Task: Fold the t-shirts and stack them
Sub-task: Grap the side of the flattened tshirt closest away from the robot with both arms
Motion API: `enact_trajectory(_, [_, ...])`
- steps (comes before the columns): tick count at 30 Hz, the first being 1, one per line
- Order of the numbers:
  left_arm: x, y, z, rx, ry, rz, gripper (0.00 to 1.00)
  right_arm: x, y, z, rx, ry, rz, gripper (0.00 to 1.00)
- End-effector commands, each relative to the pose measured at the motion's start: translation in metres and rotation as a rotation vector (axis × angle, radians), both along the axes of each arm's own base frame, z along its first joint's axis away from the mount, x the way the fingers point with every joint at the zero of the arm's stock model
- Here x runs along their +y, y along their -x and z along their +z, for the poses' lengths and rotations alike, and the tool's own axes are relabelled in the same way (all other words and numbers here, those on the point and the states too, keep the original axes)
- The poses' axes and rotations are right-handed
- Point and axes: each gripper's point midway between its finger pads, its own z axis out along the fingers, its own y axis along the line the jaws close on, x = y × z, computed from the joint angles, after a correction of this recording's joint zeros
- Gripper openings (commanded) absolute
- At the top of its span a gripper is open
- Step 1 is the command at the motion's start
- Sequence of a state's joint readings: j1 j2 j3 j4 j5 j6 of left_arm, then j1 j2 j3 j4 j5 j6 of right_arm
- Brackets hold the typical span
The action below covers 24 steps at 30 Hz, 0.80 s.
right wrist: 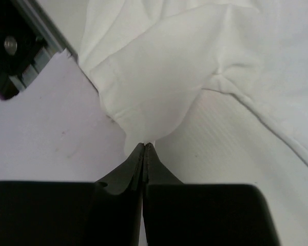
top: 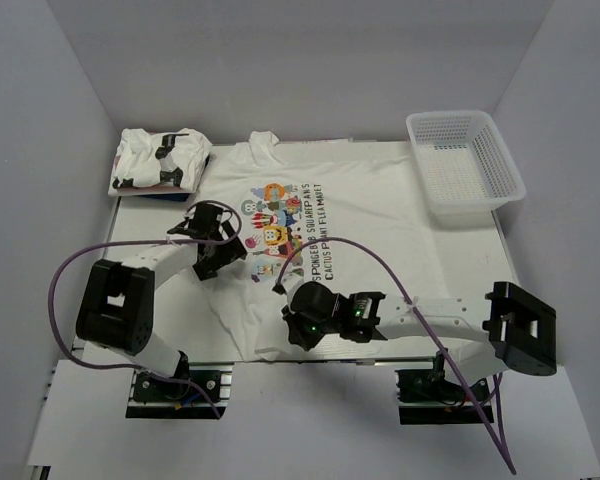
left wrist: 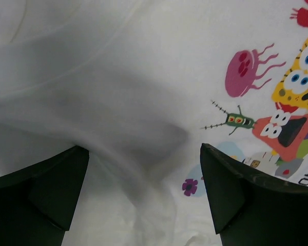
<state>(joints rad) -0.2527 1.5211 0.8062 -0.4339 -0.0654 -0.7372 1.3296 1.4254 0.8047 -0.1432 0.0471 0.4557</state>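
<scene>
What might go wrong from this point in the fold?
The right gripper is shut on only a tip of the printed t-shirt; a pull may slip it free. The left gripper hangs open over rumpled cloth and may bunch layers. The purple cable crosses the shirt and may drag it.

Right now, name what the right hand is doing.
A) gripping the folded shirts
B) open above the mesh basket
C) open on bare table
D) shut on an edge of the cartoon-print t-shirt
D: the right hand is pinched shut on white cloth of the cartoon-print t-shirt.
</scene>
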Motion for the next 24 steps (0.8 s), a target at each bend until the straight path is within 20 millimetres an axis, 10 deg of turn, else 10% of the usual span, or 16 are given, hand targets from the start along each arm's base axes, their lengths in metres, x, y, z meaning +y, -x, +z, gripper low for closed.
enact_trajectory(1, [0.005,0.001,-0.030,0.078,-0.048,0.014,1.00,0.009,-0.028,0.038,-0.013,-0.087,-0.121,0.00])
enact_trajectory(13, [0.011,-0.090,-0.038,0.149,-0.189,0.033,1.00,0.040,-0.054,0.104,0.220,-0.228,-0.082,0.00])
enact_trajectory(20, [0.006,-0.121,0.010,-0.004,-0.181,-0.018,1.00,0.004,-0.085,0.027,0.391,-0.054,-0.284,0.00])
enact_trajectory(24, [0.009,-0.122,0.032,-0.045,-0.200,-0.050,1.00,-0.037,-0.121,-0.017,0.301,0.111,-0.476,0.31])
